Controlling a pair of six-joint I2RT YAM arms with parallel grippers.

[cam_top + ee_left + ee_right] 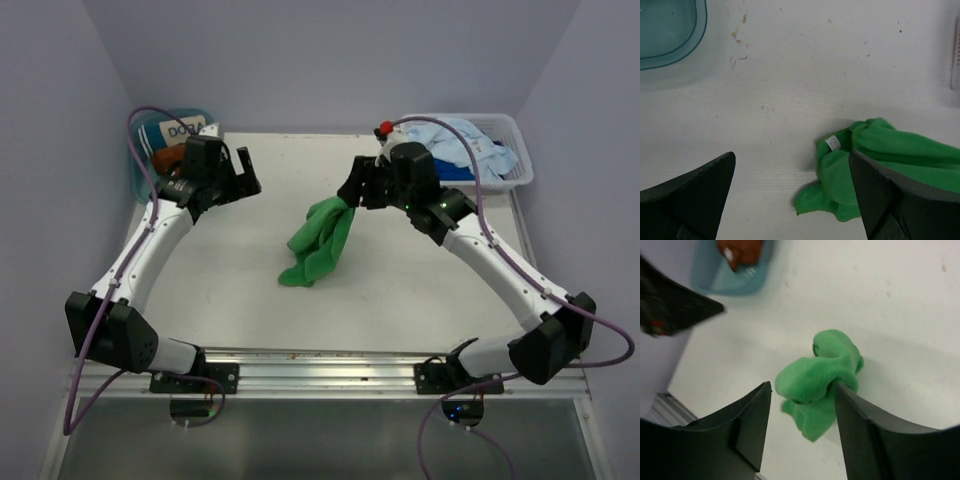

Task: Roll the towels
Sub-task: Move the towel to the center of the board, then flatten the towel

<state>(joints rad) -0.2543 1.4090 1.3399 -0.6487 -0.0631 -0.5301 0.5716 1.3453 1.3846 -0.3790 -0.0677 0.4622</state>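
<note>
Right gripper [802, 385]: jaws about half open and still opening; green towel [822, 372] bunched between them, up against one finger. Left gripper [792, 154]: jaws wide and empty, above the table [790, 75], with the towel's edge near one finger. Towel hangs crumpled above mid-table, with light blue towels [450, 135] in the white basket [522, 170] far right and a teal tub [136, 175] far left.
</note>
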